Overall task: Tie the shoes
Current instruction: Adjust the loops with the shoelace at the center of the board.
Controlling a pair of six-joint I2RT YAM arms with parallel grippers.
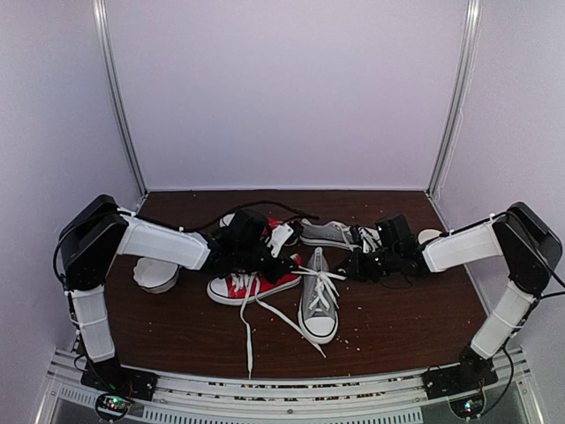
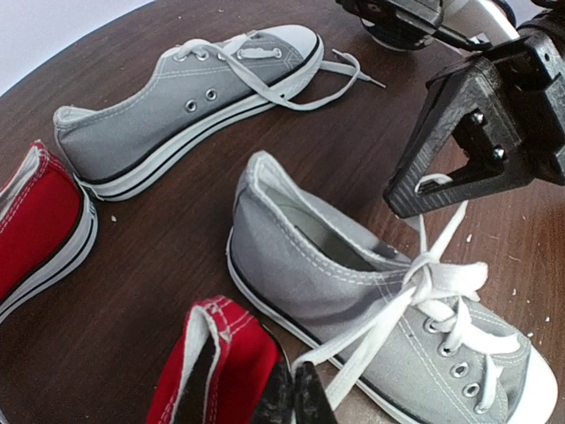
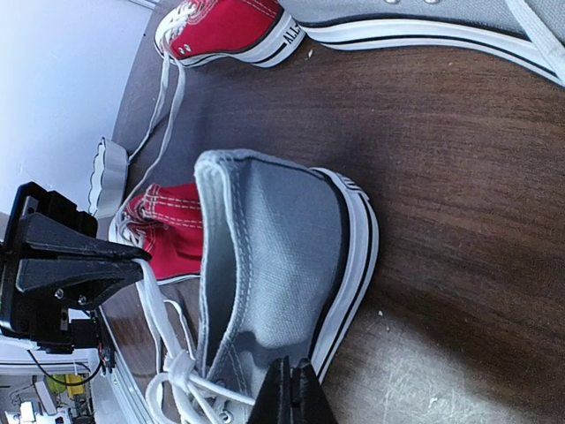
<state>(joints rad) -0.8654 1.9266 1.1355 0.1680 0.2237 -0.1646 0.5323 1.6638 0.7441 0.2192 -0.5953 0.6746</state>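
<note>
At the centre of the dark brown, wood-grained tabletop [image 1: 415, 327], in the top view, one small grey canvas sneaker [image 1: 319, 305] stands on its white sole. Its smooth white rubber toe cap points at the bottom edge of the frame. The second grey sneaker [image 1: 328, 234] stands crosswise just above it. Both have metal eyelets, white stitching and a thin dark stripe along the sole.

The near shoe's flat white laces [image 1: 322, 281] are gathered in a loose knot over the tongue, and strands trail toward the lower left.

A red canvas sneaker [image 1: 252, 285] sits just left of the near grey one. In the right wrist view, the heel strip of another red sneaker at the top of the frame carries letters reading "ALL". The patch on the grey heel is too small to read.

A white scalloped dish [image 1: 157, 274] rests at the left.

Both arms slant in from the lower corners, white forearms converging, black hands low over the near grey shoe. The left hand [image 2: 294, 389] has its fingers pressed together on a lace strand running up to the knot. The right hand [image 3: 291, 389] is likewise pinched together on a raised lace strand.
</note>
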